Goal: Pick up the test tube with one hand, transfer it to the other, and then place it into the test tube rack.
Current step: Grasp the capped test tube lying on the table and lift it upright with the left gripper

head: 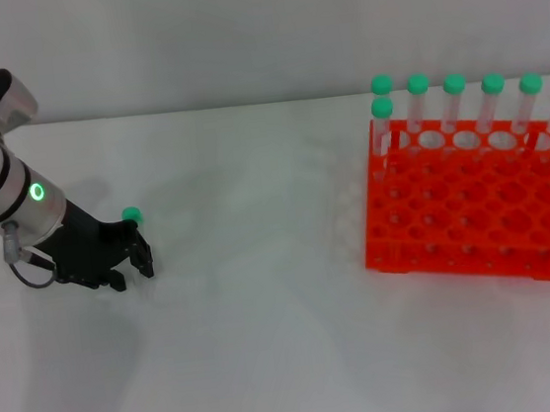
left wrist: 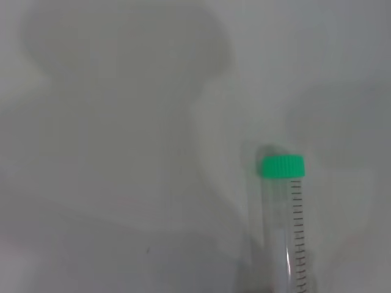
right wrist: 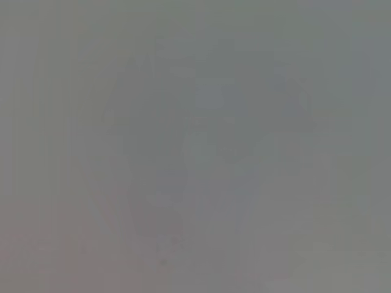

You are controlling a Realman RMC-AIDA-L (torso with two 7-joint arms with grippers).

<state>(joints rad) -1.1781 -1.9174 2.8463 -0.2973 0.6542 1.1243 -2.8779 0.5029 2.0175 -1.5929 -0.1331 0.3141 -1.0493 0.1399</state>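
The test tube point(left wrist: 282, 226), clear with a green cap point(head: 132, 215), lies on the white table. In the head view only its cap shows; the rest is hidden behind my left gripper point(head: 131, 273). That gripper, black with a green-ringed silver wrist, is down at the table on the left, its fingers apart on either side of the tube. The left wrist view shows the tube from its cap point(left wrist: 283, 166) down to the picture's edge. The orange test tube rack point(head: 473, 203) stands at the right. My right gripper, the one with the white label, is out of view.
Several green-capped tubes point(head: 455, 106) stand upright in the rack's back row, and one more stands just in front of it at the left end. The white table point(head: 265, 297) runs between the left gripper and the rack. The right wrist view shows only a grey blur.
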